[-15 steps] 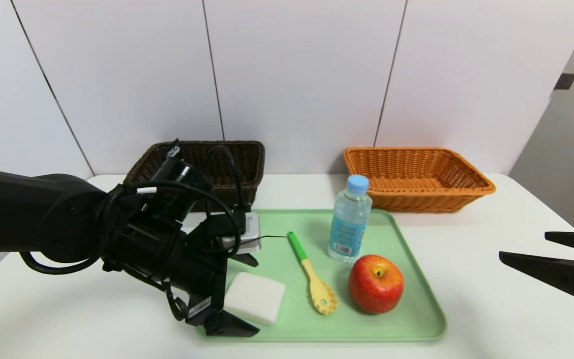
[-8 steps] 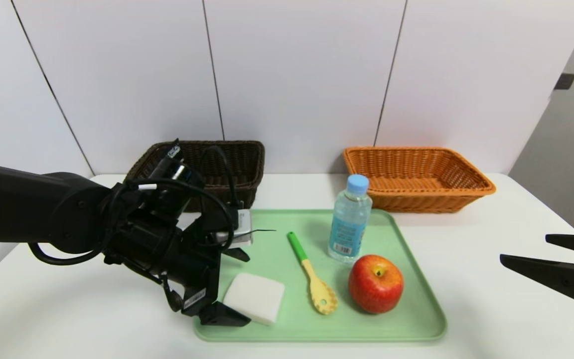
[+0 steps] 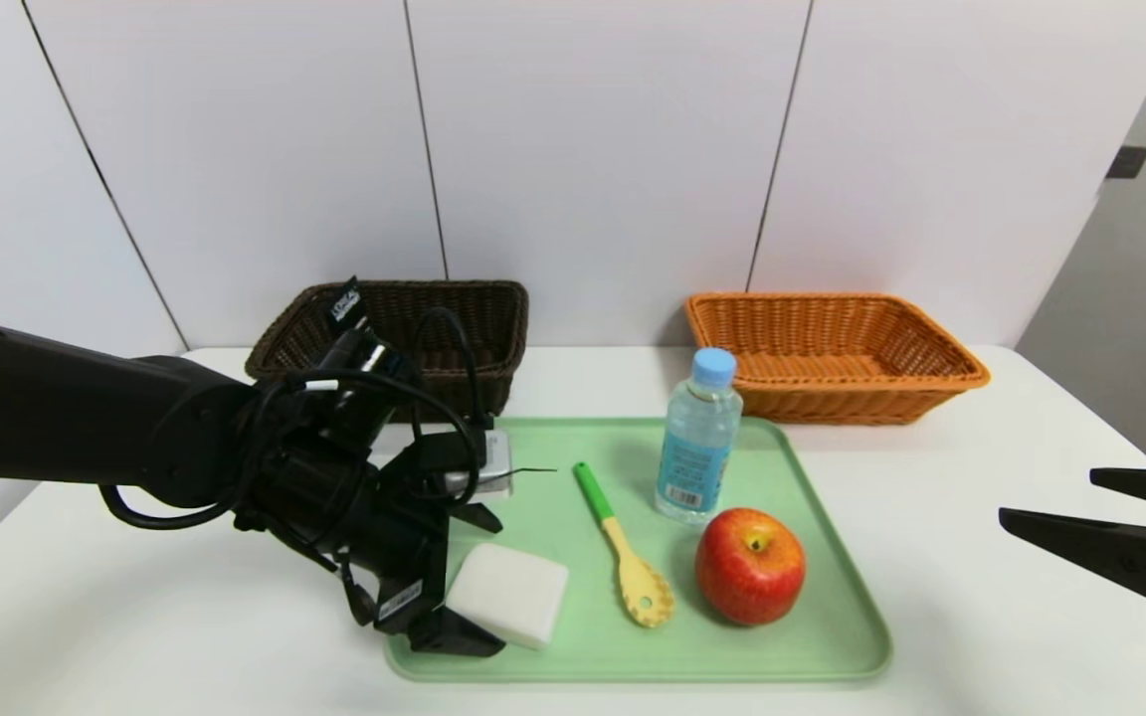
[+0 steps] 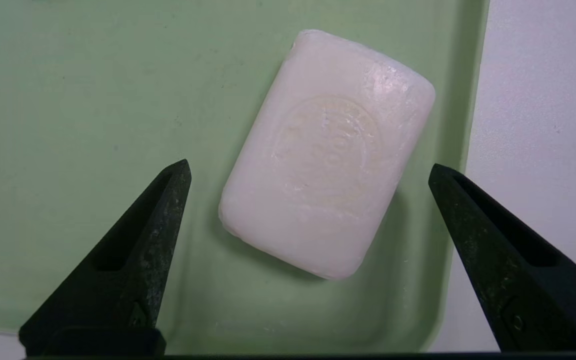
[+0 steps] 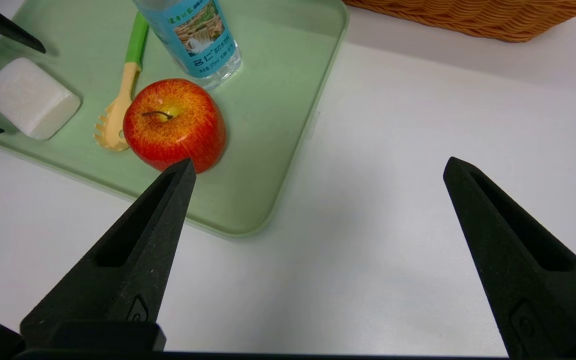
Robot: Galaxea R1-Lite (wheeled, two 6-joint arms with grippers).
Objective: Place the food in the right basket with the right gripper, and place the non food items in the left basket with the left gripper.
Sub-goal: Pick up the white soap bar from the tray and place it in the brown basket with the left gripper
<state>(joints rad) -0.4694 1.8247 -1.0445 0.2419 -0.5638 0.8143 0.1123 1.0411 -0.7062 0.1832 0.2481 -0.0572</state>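
On the green tray [image 3: 832, 636] lie a white soap bar [image 3: 508, 595] and a yellow slotted spoon with a green handle [image 3: 623, 547]. A red-yellow apple [image 3: 750, 565] and a standing water bottle [image 3: 698, 438] share the tray. My left gripper [image 3: 501, 584] is open low over the tray's near left corner. Its fingers straddle the soap [image 4: 325, 155] without touching it, gripper [image 4: 309, 167]. A black tube's end [image 3: 344, 303] shows at the dark brown basket [image 3: 454, 318], behind my left arm. My right gripper [image 3: 1046, 494] hangs open and empty over bare table at the right, gripper [image 5: 318, 167].
The orange basket [image 3: 832, 353] stands empty at the back right, behind the tray. One left finger's tip hangs just inside the tray's rim [image 4: 460, 150]. In the right wrist view the apple [image 5: 173, 122], bottle [image 5: 195, 35] and spoon [image 5: 118, 110] lie ahead of the gripper.
My left gripper drew back a little to the left from the soap, then eased toward it again, ending slightly left of where it began. The right arm has not moved.
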